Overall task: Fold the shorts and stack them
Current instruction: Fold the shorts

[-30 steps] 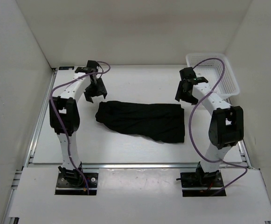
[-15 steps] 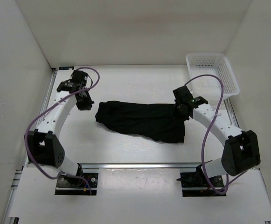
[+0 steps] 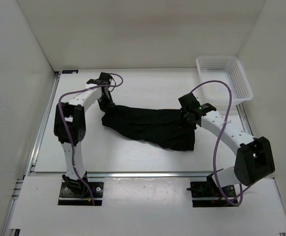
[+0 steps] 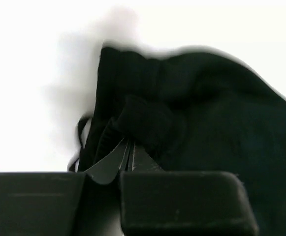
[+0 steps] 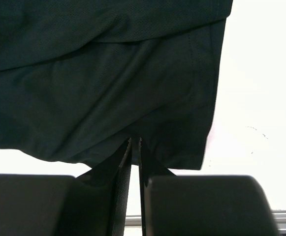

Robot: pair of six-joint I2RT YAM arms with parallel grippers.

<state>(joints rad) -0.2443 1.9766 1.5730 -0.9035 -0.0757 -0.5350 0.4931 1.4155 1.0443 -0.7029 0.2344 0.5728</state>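
Shorts [image 3: 150,127]: plain, uniform black. Basket [image 3: 245,88]: white, open mesh grid. Surface [image 3: 147,86]: plain white. Arm links [image 3: 226,130]: white, with black joints [image 3: 253,158]. Cables [image 3: 214,82]: purple.

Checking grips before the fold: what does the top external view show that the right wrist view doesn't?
Only top external: the whole shorts spanning between both arms, the left end effector at their left end, and the white basket in the far right corner. Only right wrist: the right end effector shut and empty above the shorts. Both: black shorts on the white table.
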